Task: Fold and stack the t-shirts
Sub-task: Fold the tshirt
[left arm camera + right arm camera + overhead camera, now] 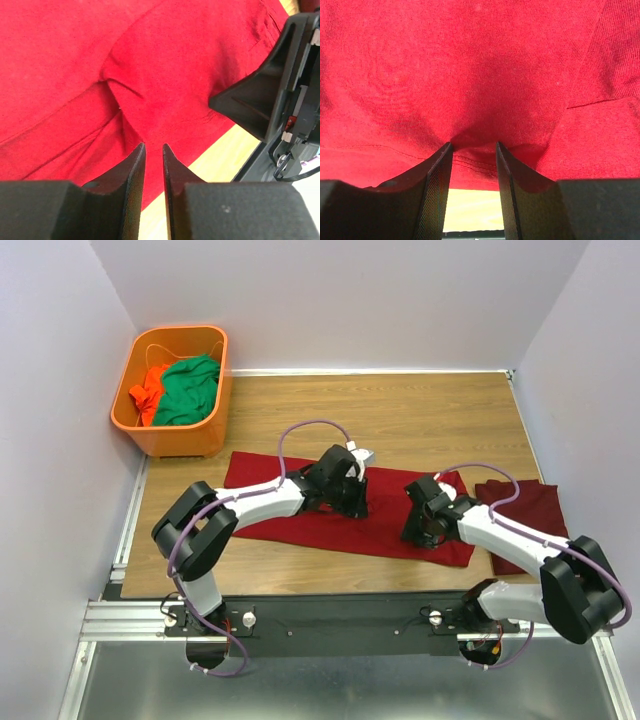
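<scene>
A maroon t-shirt (300,515) lies spread flat across the middle of the table. A second one (525,515) lies folded at the right. My left gripper (348,502) hovers over the spread shirt's middle. In the left wrist view its jaws (153,145) stand a narrow gap apart over the cloth (165,65), with nothing between them. My right gripper (422,530) is down at the shirt's right near edge. In the right wrist view it (474,144) is open, tips pressed against the cloth (470,65), the stitched hem (472,162) lying between the fingers.
An orange basket (215,410) stands at the back left, holding a green garment (190,390) and an orange garment (150,390). White walls close in the table on three sides. The right arm's black body (285,90) shows close by in the left wrist view.
</scene>
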